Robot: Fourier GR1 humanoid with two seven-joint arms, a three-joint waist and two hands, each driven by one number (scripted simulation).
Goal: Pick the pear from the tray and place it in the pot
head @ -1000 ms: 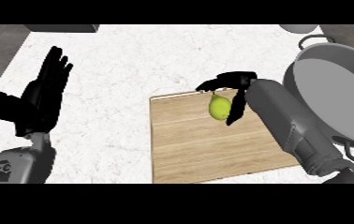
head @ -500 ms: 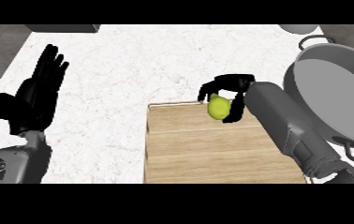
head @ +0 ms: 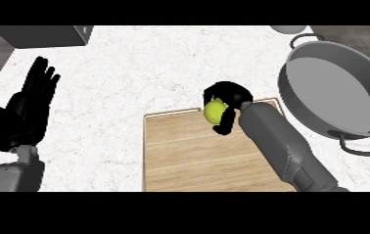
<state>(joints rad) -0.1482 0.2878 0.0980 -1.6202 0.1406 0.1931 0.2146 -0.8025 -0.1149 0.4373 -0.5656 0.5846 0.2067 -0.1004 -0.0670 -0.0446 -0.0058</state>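
A yellow-green pear (head: 213, 111) is held in my right hand (head: 230, 97), whose black fingers curl round it. Hand and pear hover over the far edge of the wooden tray (head: 195, 154), near its upper right part. The grey pot (head: 329, 88) with two handles stands to the right of the tray, its inside bare. At the left edge my left hand (head: 29, 105) rests open, fingers up, well away from the tray.
A dark grey box (head: 43, 35) sits at the far left corner of the white marbled counter (head: 145, 66). A pale round object (head: 289, 29) shows at the top right, beyond the pot.
My right hand has kept the pear near the tray's far edge. The view shifted slightly. My left hand stayed put.
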